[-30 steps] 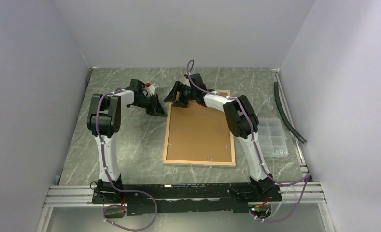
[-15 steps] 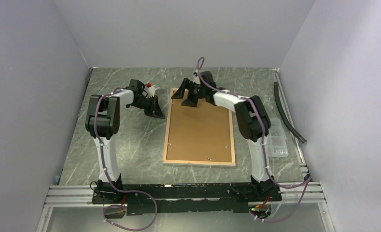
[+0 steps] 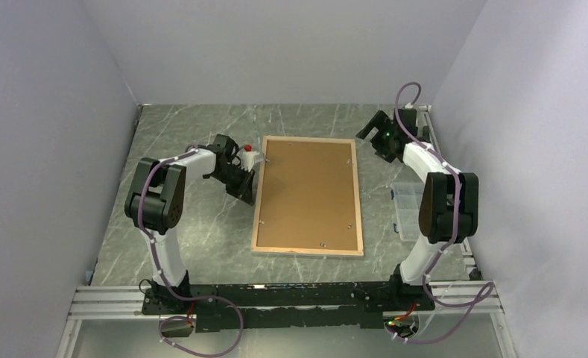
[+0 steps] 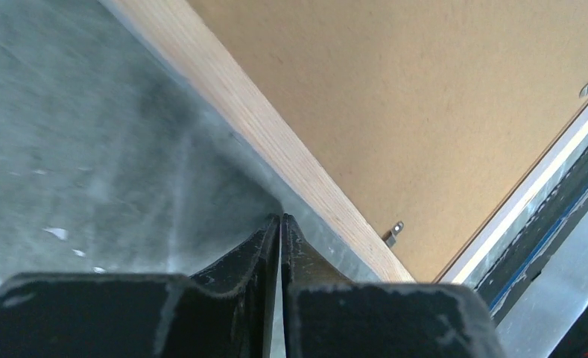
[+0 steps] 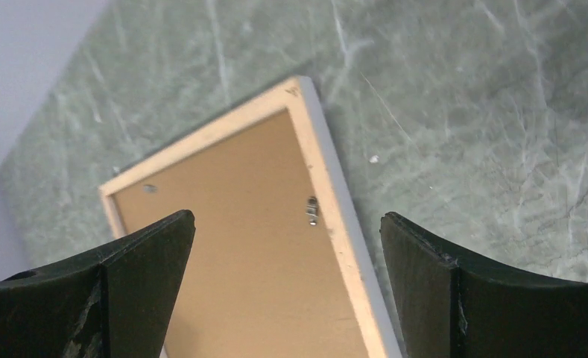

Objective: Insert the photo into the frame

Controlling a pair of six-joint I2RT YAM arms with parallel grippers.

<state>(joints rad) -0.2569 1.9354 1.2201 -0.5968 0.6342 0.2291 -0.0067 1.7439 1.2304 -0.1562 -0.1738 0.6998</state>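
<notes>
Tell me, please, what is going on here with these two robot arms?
A picture frame lies face down on the table, with a brown backing board filling it. The left gripper is shut, its tips down at the frame's left edge; whether they touch it is unclear. The right gripper hangs wide open over the table's far right part, apart from the frame, holding nothing. No photo is visible, so I cannot tell whether it already lies under the board.

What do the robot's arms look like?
Both the left arm and the right arm have white links with chunky black joints, and purple cables loop along them. The left end effector and right end effector each have two black wedge-shaped fingers.
</notes>
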